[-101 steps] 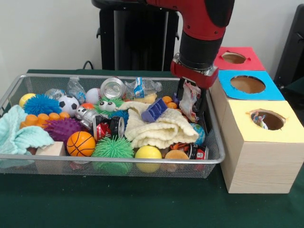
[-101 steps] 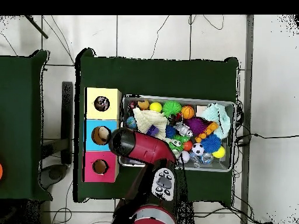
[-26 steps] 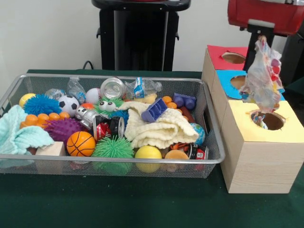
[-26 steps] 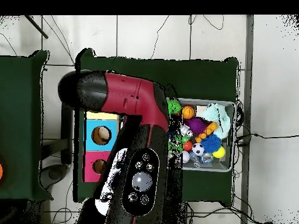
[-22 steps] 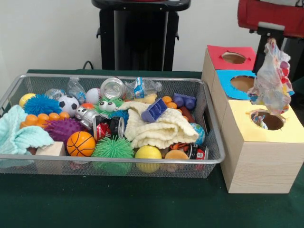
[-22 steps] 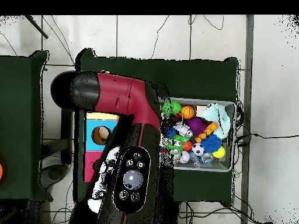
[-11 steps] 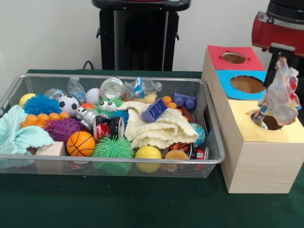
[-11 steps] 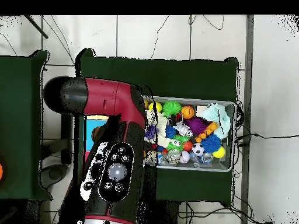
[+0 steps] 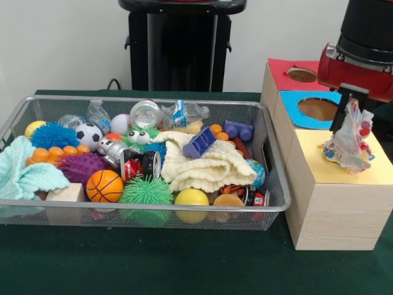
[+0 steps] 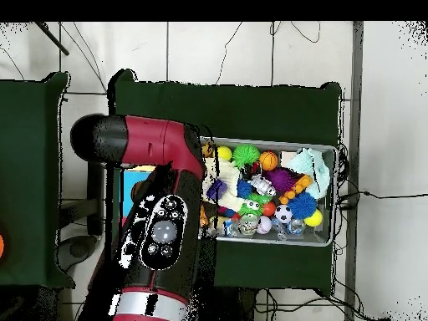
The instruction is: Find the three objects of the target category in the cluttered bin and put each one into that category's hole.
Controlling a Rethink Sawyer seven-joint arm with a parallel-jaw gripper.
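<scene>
Hovering over the yellow-topped box (image 9: 341, 184), my gripper (image 9: 349, 106) pinches a spotted white plastic bag (image 9: 348, 140), which dangles onto that box's top and covers its hole, just beside the wire bin (image 9: 147, 205).

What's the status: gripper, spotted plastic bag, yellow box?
Gripper shut on thin white spotted plastic bag. Bag hangs over yellow-topped wooden box, hiding the hole. Nothing blocking.

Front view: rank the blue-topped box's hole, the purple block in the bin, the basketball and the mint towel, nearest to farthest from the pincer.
From the pincer, holding the spotted plastic bag:
1. Blue-topped box's hole, just beside it.
2. Purple block, mid-bin on the cream cloth.
3. Basketball, front of the bin.
4. Mint towel, the bin's far end.
</scene>
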